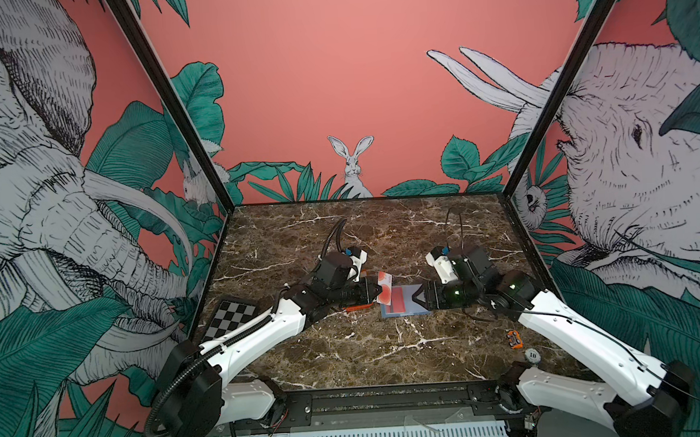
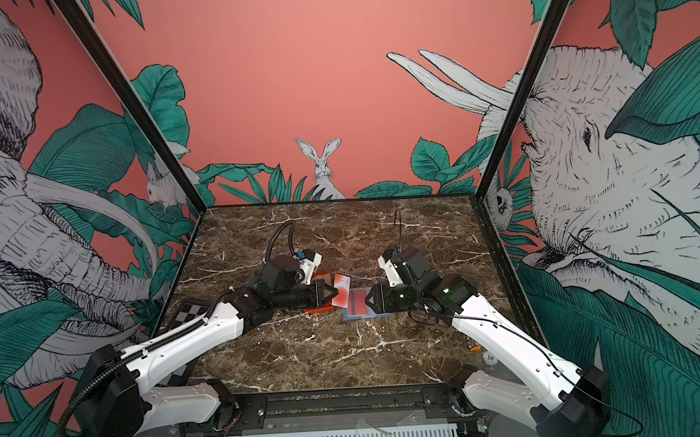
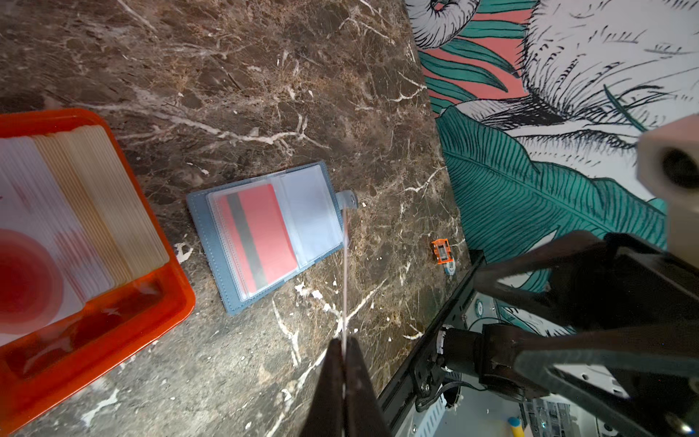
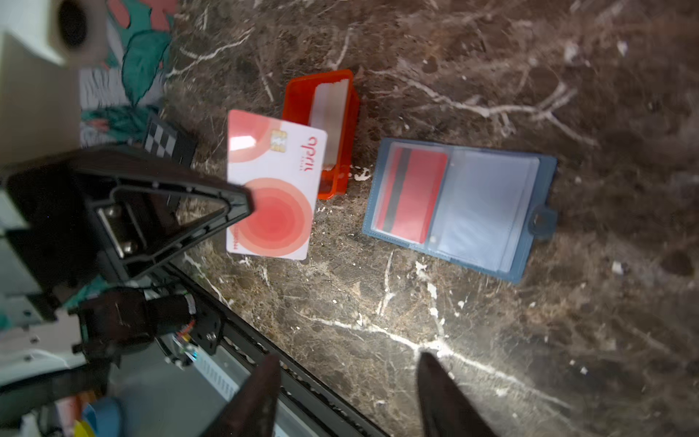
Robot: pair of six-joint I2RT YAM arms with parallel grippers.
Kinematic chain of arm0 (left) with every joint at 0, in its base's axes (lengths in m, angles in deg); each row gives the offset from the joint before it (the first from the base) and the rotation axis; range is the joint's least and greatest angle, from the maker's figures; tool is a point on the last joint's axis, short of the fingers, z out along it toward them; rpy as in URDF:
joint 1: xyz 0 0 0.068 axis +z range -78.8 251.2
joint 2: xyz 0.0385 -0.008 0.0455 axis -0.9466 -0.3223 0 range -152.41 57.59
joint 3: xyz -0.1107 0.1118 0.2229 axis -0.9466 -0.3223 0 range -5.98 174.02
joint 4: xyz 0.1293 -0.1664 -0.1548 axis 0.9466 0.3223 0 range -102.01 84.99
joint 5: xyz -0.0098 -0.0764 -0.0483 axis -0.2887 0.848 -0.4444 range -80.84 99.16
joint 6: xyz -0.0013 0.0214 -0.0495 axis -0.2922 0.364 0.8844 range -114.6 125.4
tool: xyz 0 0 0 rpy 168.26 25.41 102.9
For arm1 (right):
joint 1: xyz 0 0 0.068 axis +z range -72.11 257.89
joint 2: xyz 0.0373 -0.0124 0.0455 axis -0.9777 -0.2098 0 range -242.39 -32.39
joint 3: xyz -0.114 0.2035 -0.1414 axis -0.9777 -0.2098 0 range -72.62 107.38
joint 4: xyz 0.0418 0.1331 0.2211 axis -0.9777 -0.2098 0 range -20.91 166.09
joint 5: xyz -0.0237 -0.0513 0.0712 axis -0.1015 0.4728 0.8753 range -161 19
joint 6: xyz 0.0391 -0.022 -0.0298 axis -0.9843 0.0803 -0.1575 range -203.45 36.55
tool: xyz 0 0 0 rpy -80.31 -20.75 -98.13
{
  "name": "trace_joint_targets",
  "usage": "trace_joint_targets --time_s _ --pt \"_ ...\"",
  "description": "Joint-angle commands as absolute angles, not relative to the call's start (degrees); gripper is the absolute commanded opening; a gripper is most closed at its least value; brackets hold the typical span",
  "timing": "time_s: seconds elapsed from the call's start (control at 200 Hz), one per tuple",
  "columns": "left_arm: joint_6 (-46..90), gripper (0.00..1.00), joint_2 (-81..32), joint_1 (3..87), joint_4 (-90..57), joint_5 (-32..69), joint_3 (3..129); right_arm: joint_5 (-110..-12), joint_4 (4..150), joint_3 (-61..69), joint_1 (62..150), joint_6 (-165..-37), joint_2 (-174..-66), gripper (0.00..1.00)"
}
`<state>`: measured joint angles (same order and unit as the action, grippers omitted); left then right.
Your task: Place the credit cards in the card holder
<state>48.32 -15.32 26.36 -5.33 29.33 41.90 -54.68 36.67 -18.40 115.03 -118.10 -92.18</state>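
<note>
The slate-blue card holder [image 1: 406, 307] [image 3: 264, 234] lies open on the marble table, with a red card with a dark stripe [image 4: 410, 195] in one clear sleeve. My left gripper [image 1: 375, 290] [image 3: 344, 342] is shut on a white credit card with red-pink circles [image 4: 276, 185] [image 1: 385, 286]. It holds this card in the air just left of the holder; the left wrist view shows the card edge-on [image 3: 345, 265]. More credit cards [image 3: 94, 212] are stacked in the orange tray. My right gripper [image 1: 417, 298] [image 4: 348, 367] is open and empty by the holder's right side.
The orange tray [image 3: 151, 314] [image 4: 295, 98] stands just left of the holder, partly under my left gripper. A checkerboard panel [image 1: 231, 316] lies at the table's left edge. A small orange object [image 1: 514, 337] and a white round token [image 1: 532, 355] sit at the front right.
</note>
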Motion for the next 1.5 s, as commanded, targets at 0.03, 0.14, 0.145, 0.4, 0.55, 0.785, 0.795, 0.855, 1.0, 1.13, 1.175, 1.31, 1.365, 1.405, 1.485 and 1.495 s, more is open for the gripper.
trace_joint_targets --time_s 0.03,0.14,0.145,0.4,0.55,0.785,0.795,0.855,1.0,1.13,1.175,1.31,1.365,1.405,1.485,1.495 --pt "46.7 0.0 -15.4 25.5 -4.2 28.1 43.1 -60.6 36.7 -20.0 114.6 -118.0 -88.9 0.78" --pt "47.2 0.0 -15.9 24.8 -4.9 27.8 42.4 -60.3 37.1 -21.5 112.2 -119.6 -87.6 0.77" --pt "47.3 0.0 -15.9 24.7 -5.0 27.8 42.3 -60.3 37.1 -21.6 112.1 -119.7 -87.5 0.77" --pt "52.0 0.0 -18.1 23.7 -12.6 28.7 39.2 -64.7 36.9 -25.5 109.7 -120.1 -84.1 0.98" --pt "56.0 0.0 -20.8 23.2 -20.0 28.7 36.7 -63.6 37.4 -26.5 108.1 -119.0 -85.0 0.98" --pt "58.9 0.0 -25.5 22.8 -26.5 27.3 35.4 -62.1 43.9 -30.0 107.2 -118.7 -86.9 0.97" --pt "58.9 0.0 -25.8 22.8 -26.7 27.3 35.5 -62.1 44.3 -30.1 107.1 -118.7 -87.0 0.96" --pt "59.0 0.0 -27.0 22.8 -27.7 27.5 35.7 -61.7 45.8 -31.2 106.8 -118.8 -87.8 0.95" --pt "59.6 0.0 -30.4 22.8 -28.7 28.7 37.0 -59.0 50.1 -34.3 105.8 -119.6 -90.3 0.89" --pt "60.1 0.0 -32.3 23.0 -30.7 28.5 36.7 -58.0 54.4 -37.5 104.9 -121.7 -91.7 0.83" --pt "60.1 0.0 -32.8 23.2 -31.0 28.7 36.4 -57.4 55.7 -38.4 104.7 -121.9 -92.2 0.82" --pt "59.9 0.0 -33.9 24.3 -31.8 30.3 36.3 -56.8 58.6 -40.0 104.3 -122.3 -95.1 0.8" --pt "59.7 0.0 -34.2 24.8 -31.7 30.9 36.4 -56.0 59.9 -40.4 104.3 -122.4 -96.7 0.78" --pt "59.7 0.0 -34.3 25.3 -31.7 31.3 36.4 -55.5 60.9 -40.6 104.3 -122.6 -97.7 0.69" --pt "59.7 0.0 -34.3 26.1 -31.6 31.8 36.2 -54.7 62.5 -40.8 104.2 -122.9 -99.7 0.59" --pt "59.7 0.0 -34.4 26.2 -31.6 32.0 36.2 -54.7 62.6 -40.7 104.1 -122.9 -99.9 0.58"
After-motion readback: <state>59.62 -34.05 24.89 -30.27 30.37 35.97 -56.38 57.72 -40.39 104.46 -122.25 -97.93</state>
